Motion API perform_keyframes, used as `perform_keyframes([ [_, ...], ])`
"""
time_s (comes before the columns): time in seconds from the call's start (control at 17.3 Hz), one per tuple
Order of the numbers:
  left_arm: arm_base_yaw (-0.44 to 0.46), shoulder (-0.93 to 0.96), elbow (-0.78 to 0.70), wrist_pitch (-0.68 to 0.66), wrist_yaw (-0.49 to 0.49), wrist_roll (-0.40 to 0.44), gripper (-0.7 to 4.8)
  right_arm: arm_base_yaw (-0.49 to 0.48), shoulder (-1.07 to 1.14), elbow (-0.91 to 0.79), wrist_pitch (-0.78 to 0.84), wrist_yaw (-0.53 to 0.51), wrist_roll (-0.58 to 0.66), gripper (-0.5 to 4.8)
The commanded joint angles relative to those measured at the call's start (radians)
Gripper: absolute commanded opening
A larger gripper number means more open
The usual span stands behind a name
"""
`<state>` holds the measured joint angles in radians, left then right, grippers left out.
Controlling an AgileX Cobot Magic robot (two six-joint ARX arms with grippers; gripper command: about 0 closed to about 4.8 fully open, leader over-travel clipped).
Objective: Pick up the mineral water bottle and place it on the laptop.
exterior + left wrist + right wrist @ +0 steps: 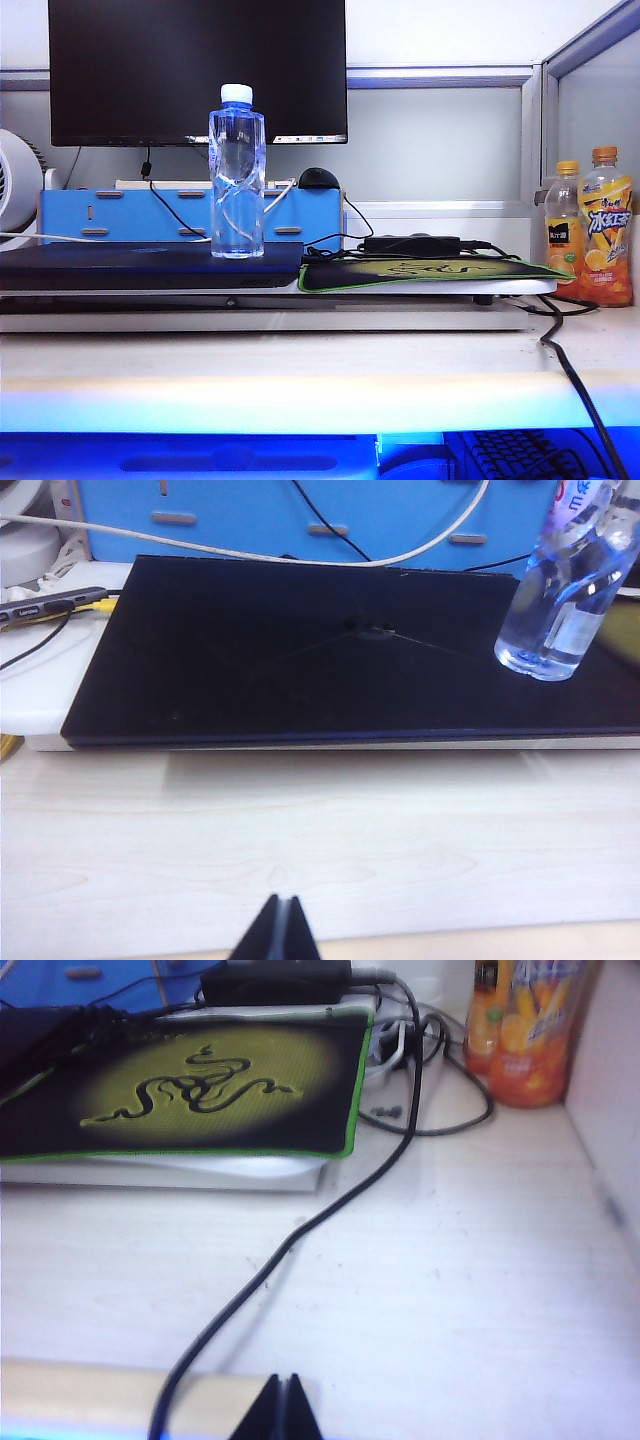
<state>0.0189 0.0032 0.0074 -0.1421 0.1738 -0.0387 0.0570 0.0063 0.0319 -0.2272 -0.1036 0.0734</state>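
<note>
The mineral water bottle (237, 172) stands upright on the laptop (150, 266). It is near the laptop's right end in the exterior view. The bottle is clear, with a white cap (236, 94) on top. No claw touches it.

The laptop is shut and lies flat on a white stand (420, 288). Beside it, on the same stand, lies a black mouse pad (425, 272) with a green edge and a yellow snake picture. A black power brick (411, 244) sits at the back of the mouse pad.

The left gripper (280, 930) is raised at the front edge of the pale wooden table (320, 830), in front of the laptop and well apart from it. Its two fingers are pressed together with nothing between them.

The right gripper (281, 1408) is also raised at the table's front edge, in front of the mouse pad. Its fingers are clenched tight too, and hold nothing. A black cable (300, 1230) runs across the table close by it.

A bottle of orange juice and a bottle of iced tea stand together at the far right of the table. Behind everything is a big black monitor (197, 70) and a blue box (130, 215). A black mouse (319, 179) rests on top of the blue box.
</note>
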Motion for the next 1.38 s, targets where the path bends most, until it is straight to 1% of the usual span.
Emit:
perform_keyframes([
  [0.06, 0.0, -0.002, 0.0, -0.006, 0.006, 0.002, -0.02, 0.0, -0.002, -0.005, 0.0, -0.003, 0.012, -0.05],
  [0.17, 0.0, -0.002, 0.0, -0.006, 0.006, 0.002, -0.02, 0.0, -0.002, -0.005, 0.0, 0.003, -0.039, -0.05],
  [0.23, 0.0, -0.002, 0.0, -0.006, 0.006, 0.002, -0.02, 0.0, -0.002, -0.005, 0.0, 0.008, -0.045, -0.05],
  [1.38, 0.0, -0.002, 0.0, -0.006, 0.006, 0.002, -0.02, 0.001, -0.002, -0.005, 0.002, 0.016, -0.045, -0.04],
])
